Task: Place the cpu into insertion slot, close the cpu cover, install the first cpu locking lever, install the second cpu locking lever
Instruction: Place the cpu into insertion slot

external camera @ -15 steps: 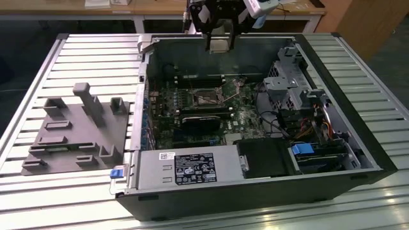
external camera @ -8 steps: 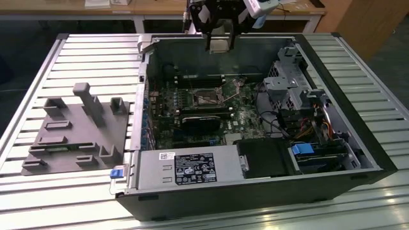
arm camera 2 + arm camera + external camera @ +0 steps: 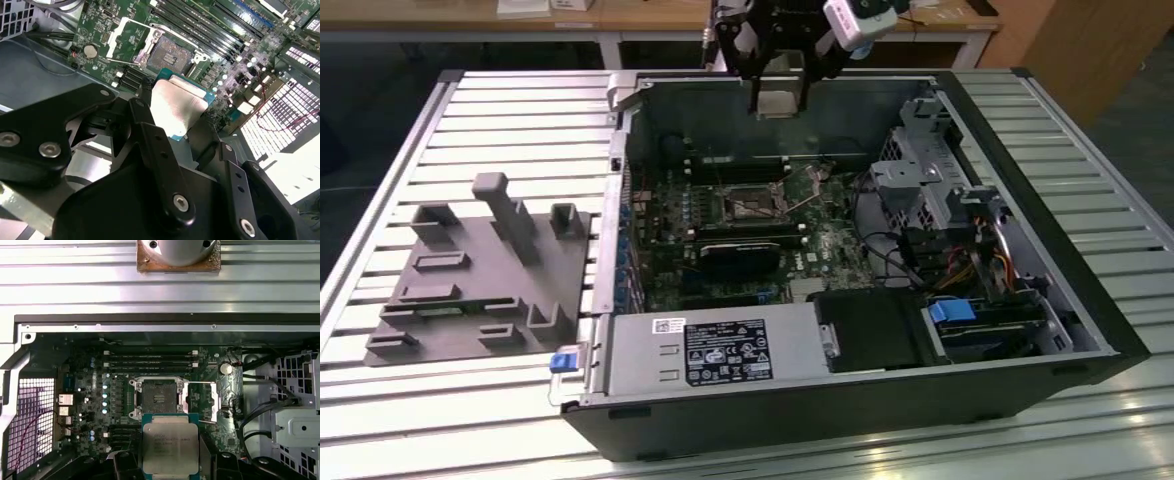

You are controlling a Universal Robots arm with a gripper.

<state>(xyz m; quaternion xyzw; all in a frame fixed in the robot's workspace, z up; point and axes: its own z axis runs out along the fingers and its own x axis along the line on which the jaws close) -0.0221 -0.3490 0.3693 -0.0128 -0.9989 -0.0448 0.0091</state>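
Note:
My gripper [image 3: 778,92] hangs above the far wall of the open computer case and is shut on the cpu [image 3: 778,103], a flat silver-topped square chip. In both wrist views the cpu [image 3: 177,102] [image 3: 169,440] sits between the black fingers [image 3: 145,120], edge-gripped and well above the board. The insertion slot [image 3: 750,206] [image 3: 170,57] [image 3: 156,397] lies bare on the green motherboard, closer to the case's middle than the chip. The cpu cover [image 3: 125,37] [image 3: 204,400] is swung open to one side of the slot.
The case walls [image 3: 620,200] surround the board. A silver drive cage [image 3: 934,180] with cables stands at the exterior view's right, and a power supply [image 3: 720,350] sits at the near side. A grey fixture block [image 3: 480,270] rests on the slatted table [image 3: 507,110].

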